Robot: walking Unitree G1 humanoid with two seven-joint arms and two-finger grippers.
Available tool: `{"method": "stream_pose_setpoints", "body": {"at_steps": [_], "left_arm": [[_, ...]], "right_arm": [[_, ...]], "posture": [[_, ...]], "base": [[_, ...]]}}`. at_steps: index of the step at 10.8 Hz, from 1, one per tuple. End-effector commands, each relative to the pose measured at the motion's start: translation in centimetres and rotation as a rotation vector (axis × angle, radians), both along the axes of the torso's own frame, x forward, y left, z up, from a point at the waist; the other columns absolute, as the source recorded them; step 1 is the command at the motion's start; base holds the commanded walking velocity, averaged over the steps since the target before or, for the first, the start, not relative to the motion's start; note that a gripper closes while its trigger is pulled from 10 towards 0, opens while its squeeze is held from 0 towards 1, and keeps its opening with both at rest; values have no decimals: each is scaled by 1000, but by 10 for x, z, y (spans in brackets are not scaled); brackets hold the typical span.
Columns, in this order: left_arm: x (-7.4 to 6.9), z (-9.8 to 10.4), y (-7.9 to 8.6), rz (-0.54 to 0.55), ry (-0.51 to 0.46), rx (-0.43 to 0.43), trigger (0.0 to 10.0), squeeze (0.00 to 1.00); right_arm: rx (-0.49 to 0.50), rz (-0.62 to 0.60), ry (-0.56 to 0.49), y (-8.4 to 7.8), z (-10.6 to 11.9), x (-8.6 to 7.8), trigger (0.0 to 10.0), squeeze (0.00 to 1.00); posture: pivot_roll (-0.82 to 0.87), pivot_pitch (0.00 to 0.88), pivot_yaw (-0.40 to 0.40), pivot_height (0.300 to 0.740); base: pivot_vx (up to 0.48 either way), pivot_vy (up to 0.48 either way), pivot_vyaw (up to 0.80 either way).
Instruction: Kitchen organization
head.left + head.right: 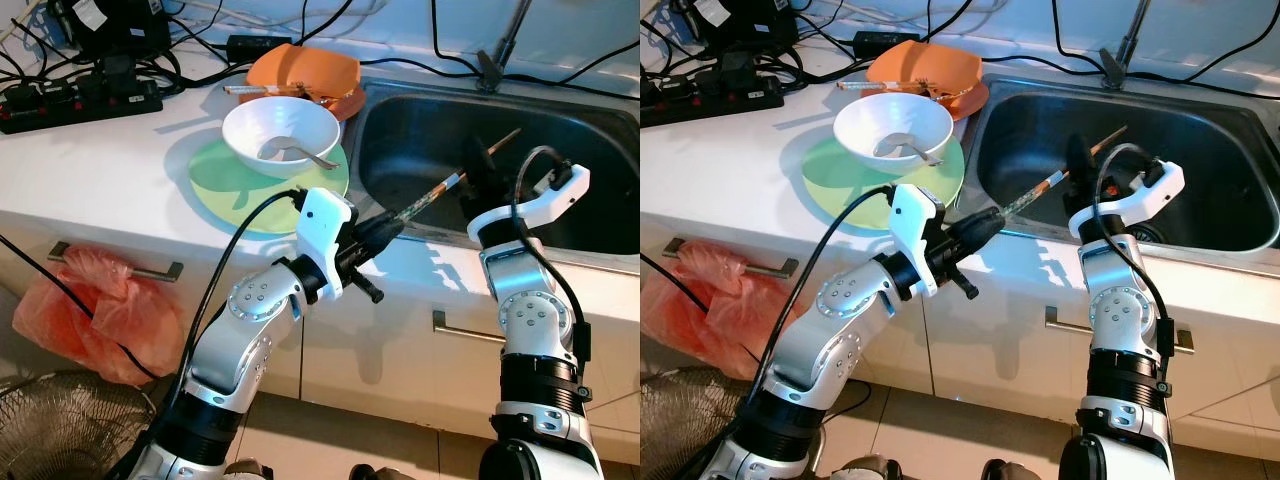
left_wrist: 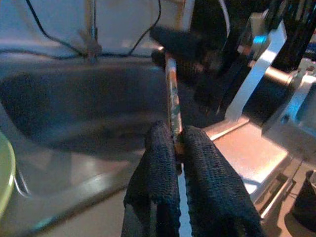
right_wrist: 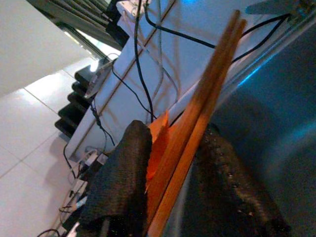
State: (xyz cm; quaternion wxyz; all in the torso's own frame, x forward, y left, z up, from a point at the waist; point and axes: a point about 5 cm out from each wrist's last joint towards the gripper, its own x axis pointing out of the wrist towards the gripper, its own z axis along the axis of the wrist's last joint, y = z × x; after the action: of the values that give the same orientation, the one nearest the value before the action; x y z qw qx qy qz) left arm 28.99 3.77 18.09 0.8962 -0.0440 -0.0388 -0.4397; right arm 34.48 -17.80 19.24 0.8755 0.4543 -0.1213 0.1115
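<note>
A white kitchen counter point(image 1: 120, 170) runs along the wall beside a steel sink point(image 1: 600, 130), cables trailing behind. From the head views, the left gripper point(image 1: 392, 232) pinches one end of a pair of chopsticks point(image 1: 447, 183) at the sink's front edge, and the right gripper point(image 1: 478, 172) has its fingers open around them further along, over the basin; it looks like a hand-over, likely so they drop into the sink. A white bowl point(image 1: 280, 135) with a spoon point(image 1: 298, 152) sits on a green plate point(image 1: 225, 185). The left wrist view shows its fingers point(image 2: 160, 163) shut tight on the patterned tip. The right wrist view shows two sticks side by side between open pads point(image 3: 123, 173), which the head views hide.
</note>
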Motion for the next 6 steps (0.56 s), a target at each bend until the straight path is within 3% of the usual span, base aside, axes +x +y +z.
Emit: {"method": "stream_pose_setpoints", "body": {"at_steps": [1,6], "left_arm": [[1,2,1,9,-4,-3,10000,1000],[6,-1,4,55,12,-10,10000,1000]], "right_arm": [[8,-6,-1,-2,3,0,0,0],[43,-13,-4,-5,6,0,0,0]], "posture": [[174,96,-20,740],[173,90,-21,740]], "base": [[0,0,0],[0,0,0]]}}
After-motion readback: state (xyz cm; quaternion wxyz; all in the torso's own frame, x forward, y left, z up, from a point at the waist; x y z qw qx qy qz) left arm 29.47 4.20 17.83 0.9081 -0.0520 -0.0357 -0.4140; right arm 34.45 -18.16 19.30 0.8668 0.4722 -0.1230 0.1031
